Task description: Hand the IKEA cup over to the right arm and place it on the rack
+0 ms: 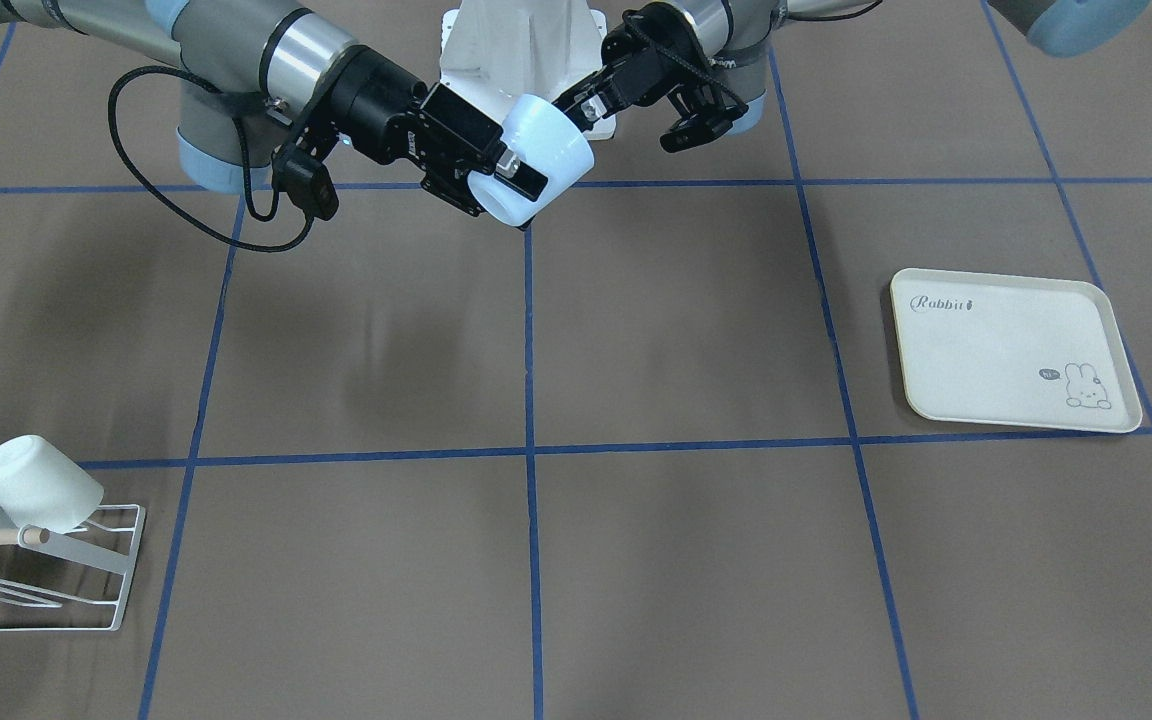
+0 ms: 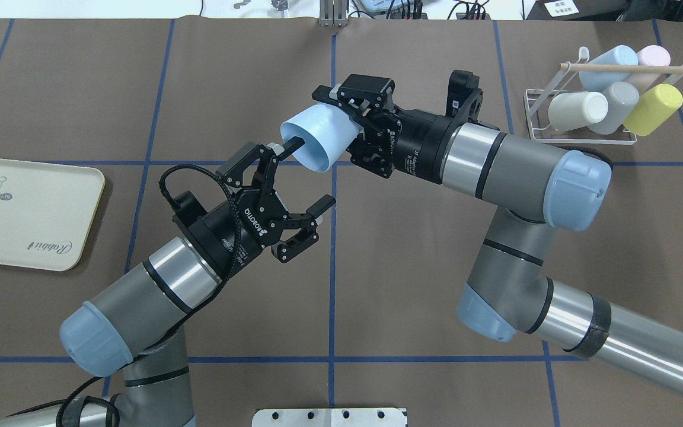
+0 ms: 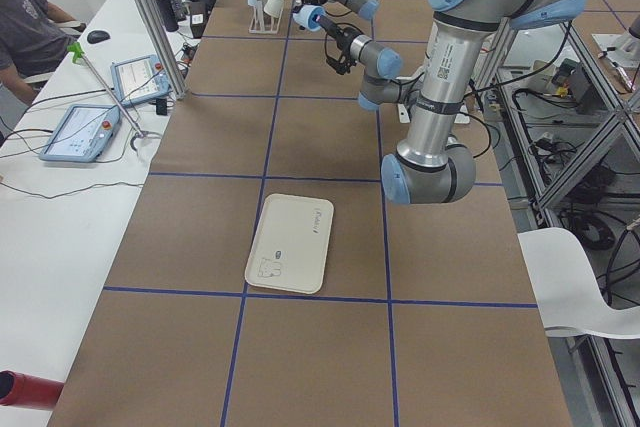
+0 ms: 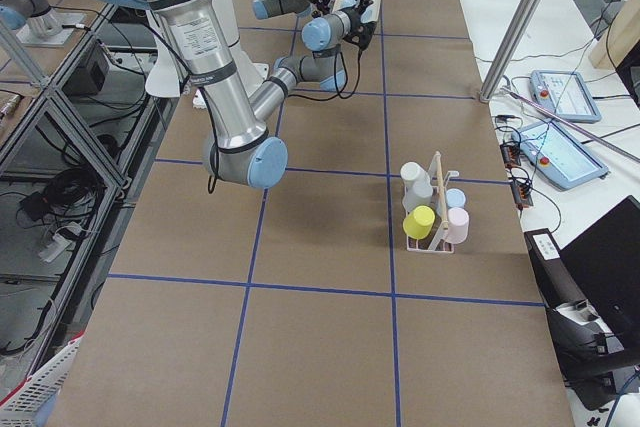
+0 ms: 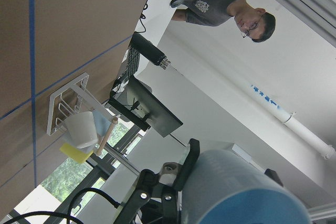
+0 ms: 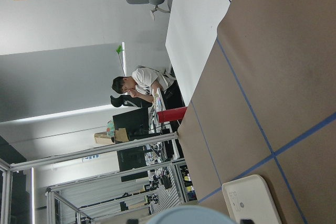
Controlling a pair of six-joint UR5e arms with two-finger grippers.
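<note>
Nearest, the left tool, lettered ROBOTIQ, stands spread with one finger at the rim of the IKEA cup; the hand-over looks made. The right tool pinches the cup's base above mid-surface. The left-edge tray reads "Rabbit". The rack stands at the far right corner.

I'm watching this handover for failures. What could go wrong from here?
1. The left gripper is open, but one finger sits at the rim of the blue cup; it may snag as the right gripper carries it off.
2. The rack holds five cups, so a free prong looks hard to reach.
</note>
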